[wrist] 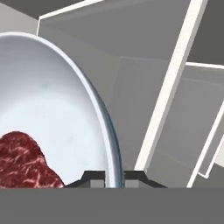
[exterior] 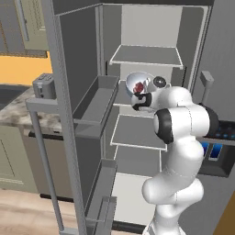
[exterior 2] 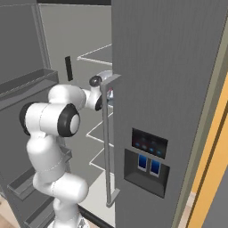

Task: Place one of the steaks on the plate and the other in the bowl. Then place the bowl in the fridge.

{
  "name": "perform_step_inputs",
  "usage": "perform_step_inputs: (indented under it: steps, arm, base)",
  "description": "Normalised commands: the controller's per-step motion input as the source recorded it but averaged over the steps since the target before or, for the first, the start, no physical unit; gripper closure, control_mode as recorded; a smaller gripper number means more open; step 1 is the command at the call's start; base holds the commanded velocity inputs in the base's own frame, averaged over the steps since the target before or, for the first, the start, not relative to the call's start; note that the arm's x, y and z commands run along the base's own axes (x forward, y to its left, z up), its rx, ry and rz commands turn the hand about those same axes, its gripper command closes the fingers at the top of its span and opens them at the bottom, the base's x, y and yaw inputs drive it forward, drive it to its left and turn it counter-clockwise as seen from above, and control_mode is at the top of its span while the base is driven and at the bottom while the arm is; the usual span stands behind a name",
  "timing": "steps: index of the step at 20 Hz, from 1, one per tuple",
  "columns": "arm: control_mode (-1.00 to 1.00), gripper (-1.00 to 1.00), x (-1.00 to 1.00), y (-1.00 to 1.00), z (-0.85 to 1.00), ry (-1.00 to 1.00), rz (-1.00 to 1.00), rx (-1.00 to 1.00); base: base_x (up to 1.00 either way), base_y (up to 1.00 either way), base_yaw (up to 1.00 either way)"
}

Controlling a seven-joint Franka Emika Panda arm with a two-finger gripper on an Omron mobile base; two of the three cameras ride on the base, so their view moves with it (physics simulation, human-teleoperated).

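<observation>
Tool (wrist: 111, 178) clamped on bowl (wrist: 57, 113) rim, steak (wrist: 24, 162) inside, within open fridge (exterior: 137, 69).

To the left stands a speckled grey-beige stone counter (exterior: 16, 112) over pale olive-green base cabinets (exterior: 11, 160). A small boxy silver toaster (exterior: 44, 86) sits on it near its right end. Behind the counter the wall is bright orange (exterior: 20, 69), with pale upper cabinets (exterior: 23, 23) above. The floor is light wooden planking (exterior: 27, 213). An orange panel (exterior 2: 213, 169) also shows at the far right. The light is even and soft.
</observation>
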Motion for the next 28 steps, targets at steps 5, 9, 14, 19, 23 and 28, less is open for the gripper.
perform_step_inputs:
  steps: [5,9,14,19,23,28]
  arm:
    - [-1.0,-1.0,0.67,-0.05,-0.06,0.05,0.0,0.0]
    - [-1.0,-1.0,0.16,0.0,0.0,0.0,0.0,0.0]
    - [-1.0,-1.0,-0.06,-0.03,0.03,-0.12,0.0,0.0]
    - [-1.0,-1.0,-0.69,-0.02,0.2,-0.32,0.0,0.03]
    - [-1.0,-1.0,-1.0,-0.12,0.4,-0.42,0.0,0.11]
    - [-1.0,-1.0,-1.0,-0.26,0.92,-0.13,0.01,0.13]
  base:
    - [0.0,0.0,0.0]
    - [0.0,0.0,0.0]
    - [0.0,0.0,0.0]
    - [0.0,0.0,0.0]
    - [0.0,0.0,0.0]
    - [0.0,0.0,0.0]
